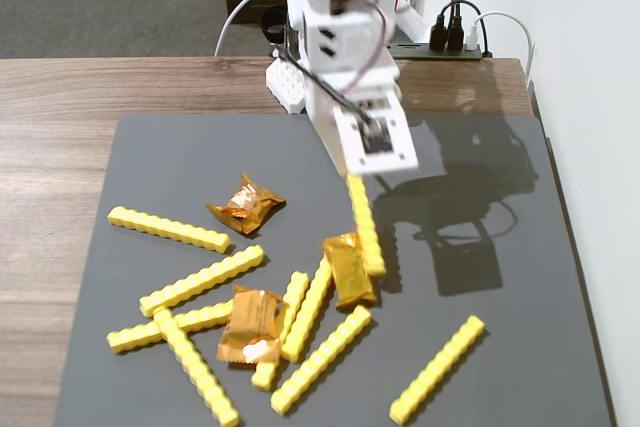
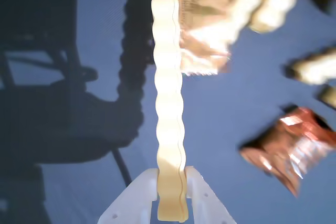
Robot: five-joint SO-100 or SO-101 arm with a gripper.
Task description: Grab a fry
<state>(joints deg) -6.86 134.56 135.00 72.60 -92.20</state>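
The wooden tabletop point(image 1: 60, 97) runs under a dark grey mat point(image 1: 520, 277), and both are cut off at the fixed view's edges. The white arm point(image 1: 340, 37) comes down from the top of that view, its upper part out of frame, and it casts a heavy shadow on the mat to its right. Behind it, a power strip point(image 1: 450, 42) with black plugs sits at the tabletop's far edge, partly hidden by the arm.

The hand point(image 2: 170, 182) is only partly seen: the fixed view hides its fingers under the arm's body, and the wrist view shows just the two white fingertips point(image 2: 136, 198) at the bottom edge. They are pinched on the fry point(image 2: 168, 103), one on each side near its lower end. In the fixed view the fry point(image 1: 366, 227) slants down from the hand, its far end beside an orange foil packet point(image 1: 350, 269); I cannot tell whether that end touches the mat.

Other yellow fries point(image 1: 168, 229) lie scattered across the mat's near half. Two more packets point(image 1: 246, 204) lie among them; in the wrist view these are blurred and washed out.
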